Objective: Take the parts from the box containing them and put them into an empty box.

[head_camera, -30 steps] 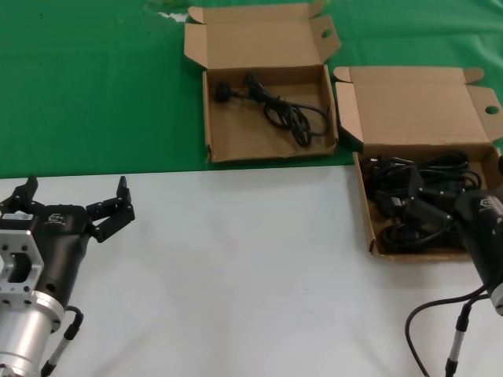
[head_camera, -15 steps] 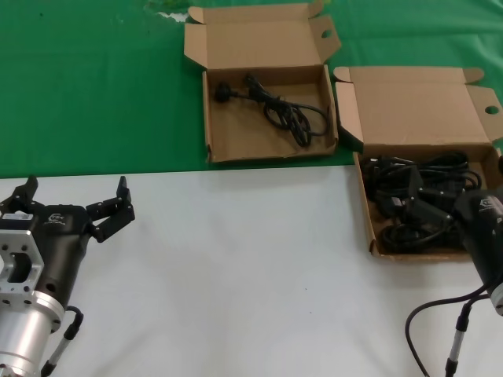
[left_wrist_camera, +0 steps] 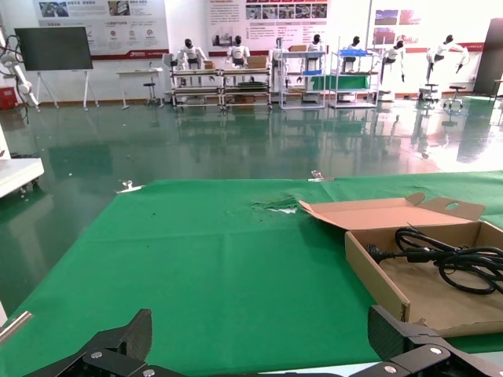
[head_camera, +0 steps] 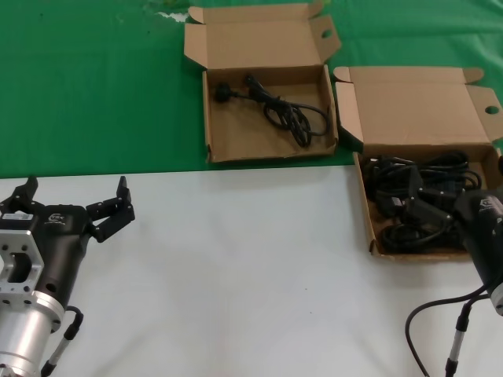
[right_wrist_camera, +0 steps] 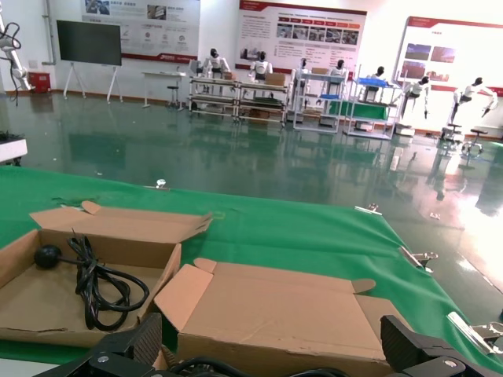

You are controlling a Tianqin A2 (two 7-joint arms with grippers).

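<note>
The box containing the parts [head_camera: 377, 239] stands at the right, its flat lid [head_camera: 420, 106] open; several coiled black power cords [head_camera: 413, 196] fill it. My right gripper [head_camera: 456, 210] is over this box, well above the cords, jaws wide open and empty; its wrist view [right_wrist_camera: 271, 345] shows that lid [right_wrist_camera: 283, 306] and cord loops [right_wrist_camera: 204, 367] below. The other box [head_camera: 236, 137], farther back at the centre, holds one cord [head_camera: 287, 114]; it also shows in the right wrist view [right_wrist_camera: 31, 314]. My left gripper [head_camera: 76, 190] is parked open at the near left.
The boxes sit where the green cloth [head_camera: 94, 86] meets the white tabletop [head_camera: 236, 267]. The left wrist view shows the central box [left_wrist_camera: 377, 271] with its cord [left_wrist_camera: 452, 259] off to one side. A black cable [head_camera: 424, 314] loops from the right arm.
</note>
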